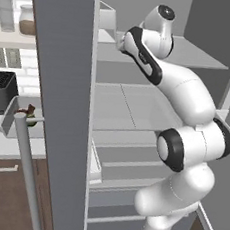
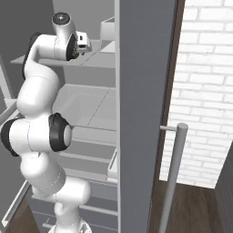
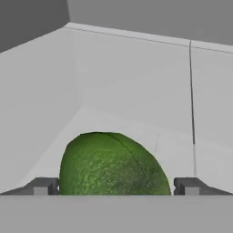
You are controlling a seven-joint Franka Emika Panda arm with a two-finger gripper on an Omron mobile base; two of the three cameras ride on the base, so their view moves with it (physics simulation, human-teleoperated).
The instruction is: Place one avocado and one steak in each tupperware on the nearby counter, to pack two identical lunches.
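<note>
Avocado [image 3: 111, 164], green and pebbled, sits on the pale floor of a fridge compartment in the hand view, close against the camera and between the gripper [image 3: 116, 186]'s two dark fingertips [image 3: 42, 185], which stand spread wide, one on each side of the fruit. Whether either tip touches the skin cannot be told; nothing is clamped. Pale walls [image 3: 132, 86] meet in a corner behind the fruit.

From the left base view, the white arm [image 1: 186, 124] rises from the lower right and bends up into the open fridge [image 1: 132, 109], its hand reaching in at the upper shelf [image 1: 203, 56] past the edge of the grey fridge door [image 1: 62, 106]. The fingers are hidden behind the wrist. To the left of the door lies the counter [image 1: 8, 146], a pale slab over dark brown cabinets [image 1: 8, 191]; on it rest a clear tupperware [image 1: 16, 119] holding something red and green, too small to name, and a black toaster [image 1: 1, 92] against the brick wall. Jars [image 1: 27, 20] stand on a pale wall shelf [image 1: 14, 38] above.

From the right base view, the same arm climbs from the lower left, its hand [image 2: 82, 45] level with the upper shelf and pointing into the fridge. The grey door fills the middle, its silver handle [image 2: 175, 173] upright beside a white brick wall [image 2: 205, 91].
</note>
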